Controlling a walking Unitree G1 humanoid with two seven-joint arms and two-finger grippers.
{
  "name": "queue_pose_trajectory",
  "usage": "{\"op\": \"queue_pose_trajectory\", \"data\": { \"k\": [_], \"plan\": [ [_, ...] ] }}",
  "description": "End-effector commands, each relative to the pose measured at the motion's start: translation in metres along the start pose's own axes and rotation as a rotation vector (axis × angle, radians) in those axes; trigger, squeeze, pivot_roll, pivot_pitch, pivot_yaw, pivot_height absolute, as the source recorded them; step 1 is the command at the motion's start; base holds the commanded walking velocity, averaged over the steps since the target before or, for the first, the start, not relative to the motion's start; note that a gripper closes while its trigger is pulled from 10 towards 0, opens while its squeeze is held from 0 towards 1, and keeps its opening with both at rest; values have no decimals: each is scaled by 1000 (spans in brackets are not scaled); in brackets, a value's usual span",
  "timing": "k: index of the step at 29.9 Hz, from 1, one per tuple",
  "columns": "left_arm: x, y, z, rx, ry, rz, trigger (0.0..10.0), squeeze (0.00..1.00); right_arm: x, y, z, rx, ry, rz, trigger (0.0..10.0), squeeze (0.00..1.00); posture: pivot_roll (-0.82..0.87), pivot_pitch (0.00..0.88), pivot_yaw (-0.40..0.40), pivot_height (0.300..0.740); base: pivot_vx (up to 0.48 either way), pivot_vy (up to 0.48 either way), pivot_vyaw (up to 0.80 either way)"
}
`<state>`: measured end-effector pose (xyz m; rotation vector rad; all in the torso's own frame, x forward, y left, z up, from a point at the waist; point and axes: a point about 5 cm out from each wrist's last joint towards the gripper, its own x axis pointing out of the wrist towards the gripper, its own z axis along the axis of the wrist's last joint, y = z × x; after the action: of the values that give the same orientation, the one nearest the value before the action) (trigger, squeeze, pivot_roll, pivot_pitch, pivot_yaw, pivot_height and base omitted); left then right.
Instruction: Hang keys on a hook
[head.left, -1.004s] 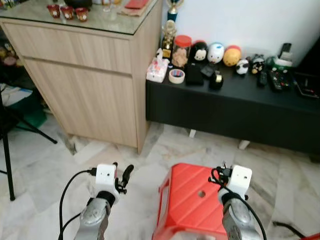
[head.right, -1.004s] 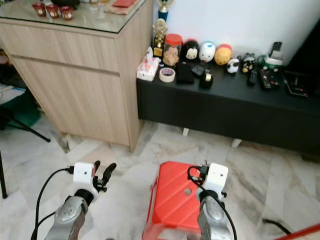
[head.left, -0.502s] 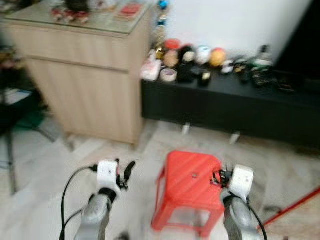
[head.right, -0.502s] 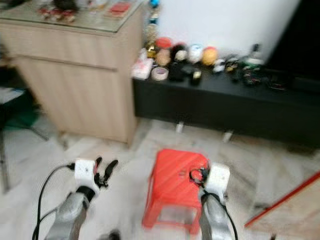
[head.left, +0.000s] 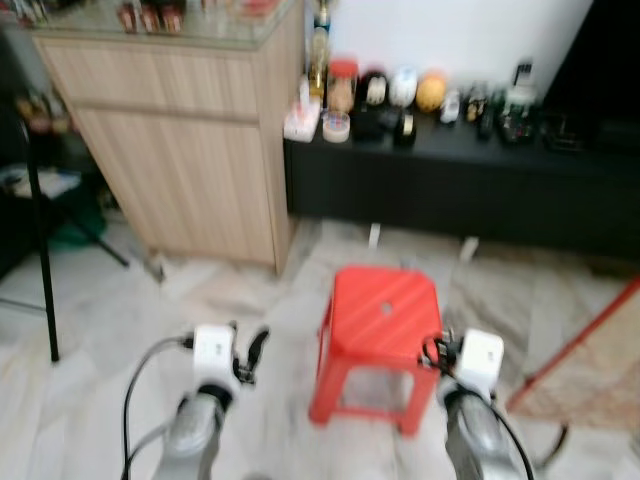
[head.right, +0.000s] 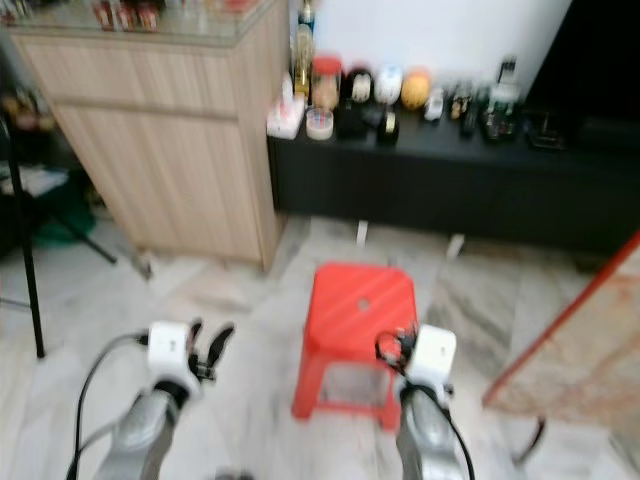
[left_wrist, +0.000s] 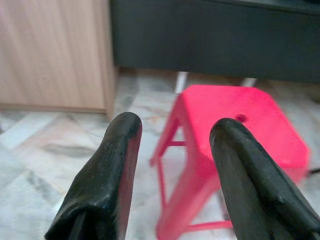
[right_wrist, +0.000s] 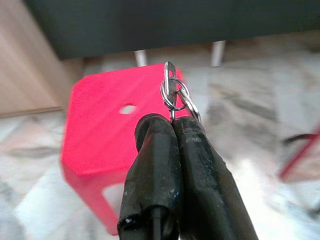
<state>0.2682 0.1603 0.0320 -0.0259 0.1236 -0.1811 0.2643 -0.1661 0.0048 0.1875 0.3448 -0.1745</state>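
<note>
Ahead, we face a red stool (head.left: 383, 330) on a marble floor (head.left: 110, 330), with both arms held low in front of us. Our right gripper (right_wrist: 172, 122) has its two black fingers pressed together on the keys (right_wrist: 174, 92): silver rings and a thin metal piece stick up just past the fingertips, held in the air over the stool's near side. In the head views that gripper (head.left: 436, 352) sits just beside the stool's right front corner. Our left gripper (left_wrist: 172, 132) hovers with its fingers spread wide and nothing between them, left of the stool and apart from it.

Beyond the stool runs a low black bench (head.left: 470, 190) against a white wall, its top crowded with small toys and a tape roll (head.left: 335, 127). A wooden cabinet (head.left: 190, 150) with a glass top stands left of the bench, touching its end. A black stand leg (head.left: 38, 250) rises at far left. The head views are blurred, so finer detail on the bench cannot be told.
</note>
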Motion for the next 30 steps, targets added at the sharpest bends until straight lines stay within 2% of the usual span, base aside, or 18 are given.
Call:
{"op": "queue_pose_trajectory", "data": {
  "k": [1,11,15,17,19,20,22,25,26,28,30],
  "plan": [
    [-2,5,0,2,0,13,10000,0,0,2,0,5,3,5,10000,0,22,58,-80,740,-326,0,0],
    [-2,5,1,4,-2,12,10000,0,2,8,3,-19,24,38,10000,0,24,60,-79,740,-322,0,0],
    [-2,6,1,11,-1,17,10000,0,4,8,2,-89,78,46,10000,0,21,61,-79,740,0,0,0],
    [-1,6,1,14,2,19,10000,0,5,7,-3,-150,143,50,10000,0,18,61,-78,740,0,0,0],
    [-1,6,1,14,2,18,10000,0,5,7,-13,-223,223,95,10000,0,18,61,-78,740,0,0,0],
    [-1,6,1,14,3,17,10000,0,3,4,-24,-337,299,143,10000,0,17,61,-78,740,0,0,0],
    [-1,5,1,13,3,17,10000,0,1,0,-31,-438,338,169,10000,0,18,62,-79,740,0,0,0],
    [-1,5,0,13,7,16,10000,0,-8,-11,-51,-722,426,236,10000,0,19,62,-79,740,0,0,0],
    [-1,5,0,14,9,15,10000,0,-11,-14,-58,-788,459,258,10000,0,19,62,-79,740,0,0,0],
    [-1,5,0,14,12,12,10000,0,-21,-23,-76,-908,564,307,10000,0,15,64,-76,740,0,0,0],
    [-1,5,-1,15,13,11,10000,0,-27,-28,-85,-931,619,320,10000,0,15,64,-76,740,0,0,0]
  ]
}}
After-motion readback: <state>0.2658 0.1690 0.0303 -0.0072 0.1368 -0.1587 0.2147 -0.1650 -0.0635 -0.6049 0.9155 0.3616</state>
